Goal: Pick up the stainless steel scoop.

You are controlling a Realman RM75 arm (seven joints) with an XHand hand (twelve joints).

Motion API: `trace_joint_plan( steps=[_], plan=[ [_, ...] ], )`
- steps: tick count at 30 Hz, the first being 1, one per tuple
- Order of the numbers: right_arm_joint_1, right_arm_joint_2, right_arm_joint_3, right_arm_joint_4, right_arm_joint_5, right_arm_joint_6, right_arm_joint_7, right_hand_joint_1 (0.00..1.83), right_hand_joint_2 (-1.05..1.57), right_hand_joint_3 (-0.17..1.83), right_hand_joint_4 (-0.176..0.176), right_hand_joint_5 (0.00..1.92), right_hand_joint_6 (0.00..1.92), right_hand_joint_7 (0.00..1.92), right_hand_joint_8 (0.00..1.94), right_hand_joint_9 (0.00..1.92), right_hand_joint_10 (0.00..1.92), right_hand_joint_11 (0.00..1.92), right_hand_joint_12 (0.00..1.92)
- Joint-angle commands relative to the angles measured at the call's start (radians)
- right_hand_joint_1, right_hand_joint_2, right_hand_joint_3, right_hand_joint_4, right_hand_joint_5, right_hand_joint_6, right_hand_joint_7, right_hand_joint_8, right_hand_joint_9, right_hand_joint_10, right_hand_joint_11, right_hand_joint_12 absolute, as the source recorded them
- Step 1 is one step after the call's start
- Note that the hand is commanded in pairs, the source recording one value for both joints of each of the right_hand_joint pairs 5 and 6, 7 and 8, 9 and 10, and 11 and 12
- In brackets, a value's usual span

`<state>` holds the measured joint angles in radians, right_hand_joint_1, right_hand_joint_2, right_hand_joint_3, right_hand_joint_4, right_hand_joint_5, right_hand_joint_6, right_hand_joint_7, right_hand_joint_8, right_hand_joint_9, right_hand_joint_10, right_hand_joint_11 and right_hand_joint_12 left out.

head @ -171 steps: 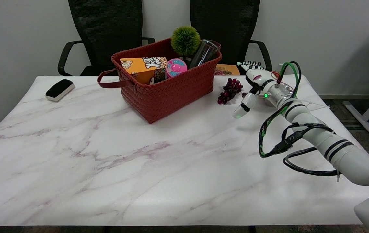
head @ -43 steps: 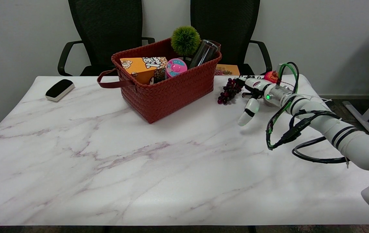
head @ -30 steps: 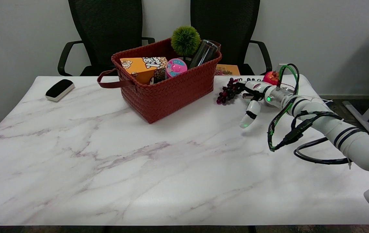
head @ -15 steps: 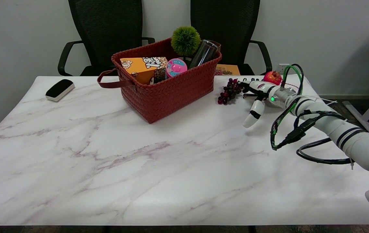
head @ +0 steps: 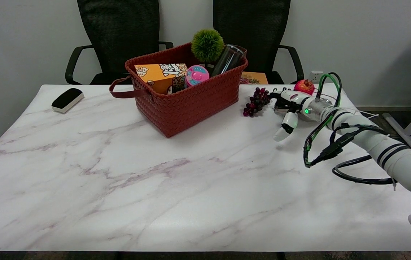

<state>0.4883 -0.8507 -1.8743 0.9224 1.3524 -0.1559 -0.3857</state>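
The stainless steel scoop (head: pixel 280 107), probably light, rigid and slippery, lies almost hidden under the right hand (head: pixel 289 105), whose grasp I cannot tell, so its thin handle looks the best hold.

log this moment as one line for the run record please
right hand low over table beside grapes | scoop hidden under hand, grasp unclear | apple behind hand | basket untouched
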Motion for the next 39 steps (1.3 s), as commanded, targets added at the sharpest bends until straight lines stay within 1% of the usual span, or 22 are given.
trace_joint_plan(
  steps=[1, 12, 16, 21, 27, 30, 34, 39],
  plan=[
    [-0.004, 0.003, 0.005, 0.006, 0.005, -0.016, -0.001, 1.07, -0.63, 1.01, 0.0, 0.29, 0.29, 0.8, 0.8, 0.83, 0.83, 1.32, 1.32],
    [0.013, 0.001, -0.02, -0.004, 0.005, -0.017, -0.001, 1.06, -0.65, 0.97, 0.0, 0.41, 0.41, 0.91, 0.91, 1.02, 1.02, 1.67, 1.67],
    [0.024, -0.002, -0.035, -0.017, 0.005, -0.016, -0.001, 1.06, -0.65, 0.97, 0.0, 0.51, 0.51, 0.95, 0.95, 1.05, 1.05, 1.69, 1.69],
    [0.041, -0.003, -0.058, -0.037, 0.005, -0.01, -0.001, 1.06, -0.65, 0.96, 0.0, 0.56, 0.56, 0.97, 0.97, 1.06, 1.06, 1.69, 1.69],
    [0.051, -0.005, -0.067, -0.046, 0.002, -0.01, -0.001, 1.07, -0.62, 0.84, 0.0, 0.68, 0.68, 1.05, 1.05, 1.15, 1.15, 1.78, 1.78],
    [0.057, -0.005, -0.073, -0.049, 0.001, -0.012, -0.001, 1.09, -0.6, 0.8, 0.0, 0.81, 0.81, 1.15, 1.15, 1.24, 1.24, 1.86, 1.86],
    [0.062, -0.006, -0.08, -0.052, -0.002, -0.01, -0.001, 1.07, -0.59, 0.78, 0.0, 0.9, 0.9, 1.23, 1.23, 1.29, 1.29, 1.91, 1.91],
    [0.065, -0.007, -0.081, -0.053, -0.002, -0.008, -0.001, 1.07, -0.58, 0.78, 0.0, 0.98, 0.98, 1.29, 1.29, 1.34, 1.34, 1.92, 1.92]
  ],
)
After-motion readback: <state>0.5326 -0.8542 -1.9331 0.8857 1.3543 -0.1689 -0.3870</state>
